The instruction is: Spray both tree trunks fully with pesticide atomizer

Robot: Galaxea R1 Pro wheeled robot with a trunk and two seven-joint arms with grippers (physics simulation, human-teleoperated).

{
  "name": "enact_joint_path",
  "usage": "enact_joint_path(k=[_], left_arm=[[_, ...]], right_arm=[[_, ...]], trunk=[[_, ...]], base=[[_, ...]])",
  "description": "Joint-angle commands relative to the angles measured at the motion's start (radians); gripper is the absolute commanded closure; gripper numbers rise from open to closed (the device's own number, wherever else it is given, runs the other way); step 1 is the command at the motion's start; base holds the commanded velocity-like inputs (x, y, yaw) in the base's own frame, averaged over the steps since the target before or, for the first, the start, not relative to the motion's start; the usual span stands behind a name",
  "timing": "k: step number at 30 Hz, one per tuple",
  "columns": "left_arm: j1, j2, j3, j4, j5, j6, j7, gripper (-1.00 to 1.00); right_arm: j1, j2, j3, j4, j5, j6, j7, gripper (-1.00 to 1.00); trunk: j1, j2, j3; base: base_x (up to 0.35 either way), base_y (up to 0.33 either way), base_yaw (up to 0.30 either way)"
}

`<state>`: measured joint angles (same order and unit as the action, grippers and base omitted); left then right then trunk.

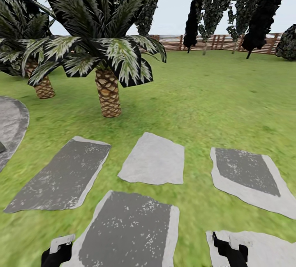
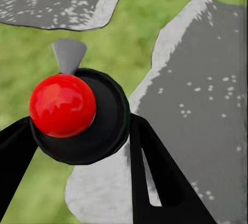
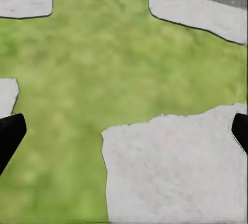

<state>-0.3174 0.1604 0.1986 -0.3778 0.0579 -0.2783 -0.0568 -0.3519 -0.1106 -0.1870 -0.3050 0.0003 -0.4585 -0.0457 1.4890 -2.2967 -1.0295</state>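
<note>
The left pincer (image 2: 77,146) is clenching the pesticide atomizer (image 2: 77,115): in the left wrist view its two black fingers (image 2: 160,177) are pressing against either side of the round black body, whose red ball top (image 2: 62,105) is facing the camera and whose small grey nozzle (image 2: 68,54) is sticking out beyond it. Under it, grey stepping stones (image 2: 206,105) are lying in the grass (image 2: 129,32).

The right pincer (image 3: 124,131) is standing released, its dark fingertips (image 3: 9,133) showing far apart at the two edges of the right wrist view, with nothing between them and a pale stone slab (image 3: 175,167) and lawn below.

In the head view both arms are peeking in at the lower edge, the left pincer (image 1: 57,250) over grass beside a slab and the right pincer (image 1: 230,248) over a pale slab. Beyond them more stepping stones (image 1: 153,160) are spreading across the garden lawn (image 1: 213,94). Further out, two scaly-trunked palms (image 1: 108,92) are standing to the left, and dark conifers (image 1: 263,12) are lining the reddish wooden fence (image 1: 172,44) at the back.
</note>
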Motion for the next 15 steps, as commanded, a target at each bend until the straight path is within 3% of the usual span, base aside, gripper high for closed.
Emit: enact_joint_path(k=[1, 15], left_arm=[[0.0, 0.0, 0.003, 0.0, 0.005, -0.002, -0.006, 1.0], [0.0, 0.001, -0.004, 0.0, 0.001, -0.002, -0.008, 1.0]], right_arm=[[-0.001, 0.0, 0.0, 0.001, 0.0, -0.003, -0.002, -1.0], [-0.001, 0.0, 0.0, 0.001, 0.0, -0.003, -0.003, -1.0]], trunk=[[0.0, 0.0, 0.0], [0.0, 0.0, 0.007]], base=[[0.0, 0.0, -0.289], [0.0, 0.0, -0.289]])
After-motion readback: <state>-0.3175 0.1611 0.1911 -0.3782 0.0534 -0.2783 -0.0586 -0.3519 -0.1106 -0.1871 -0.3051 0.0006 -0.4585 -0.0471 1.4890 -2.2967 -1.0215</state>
